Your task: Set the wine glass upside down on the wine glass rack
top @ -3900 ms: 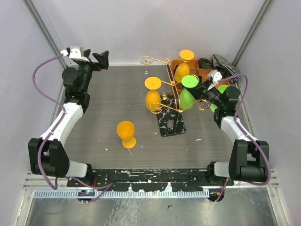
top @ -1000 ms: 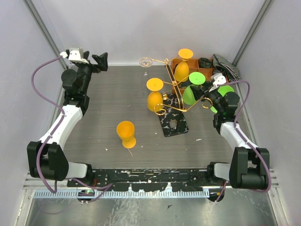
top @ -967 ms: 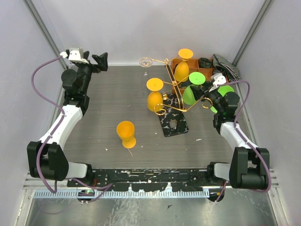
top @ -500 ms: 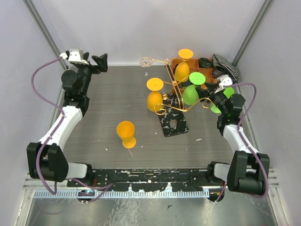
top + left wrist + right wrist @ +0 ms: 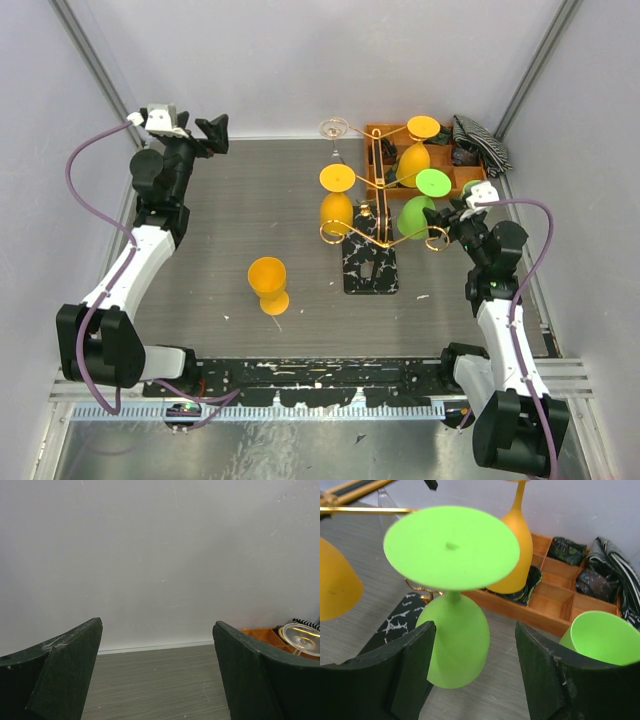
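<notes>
The gold wire wine glass rack (image 5: 372, 218) stands on its marbled base (image 5: 370, 270) right of centre. A green wine glass (image 5: 418, 208) hangs upside down from one of its arms, foot on top (image 5: 451, 547), bowl below (image 5: 455, 650). My right gripper (image 5: 452, 222) is open just to the right of that glass. In the right wrist view the bowl sits between the right gripper's (image 5: 474, 635) fingers, close to the left one, with a clear gap on the right. My left gripper (image 5: 215, 130) is raised at the far left corner, and the left wrist view shows it (image 5: 157, 630) open and empty.
Two orange glasses (image 5: 337, 205) (image 5: 413, 160) and a clear one (image 5: 333, 128) also hang on the rack. Another orange glass (image 5: 268, 285) stands on the table. An upright green glass (image 5: 602, 640) is beside the orange compartment tray (image 5: 555, 605), with striped cloth (image 5: 480, 140) behind.
My right gripper has opened and drawn back toward the near side, leaving the green glass hanging. The rack has swung round, its base now straighter. The left arm has stayed still.
</notes>
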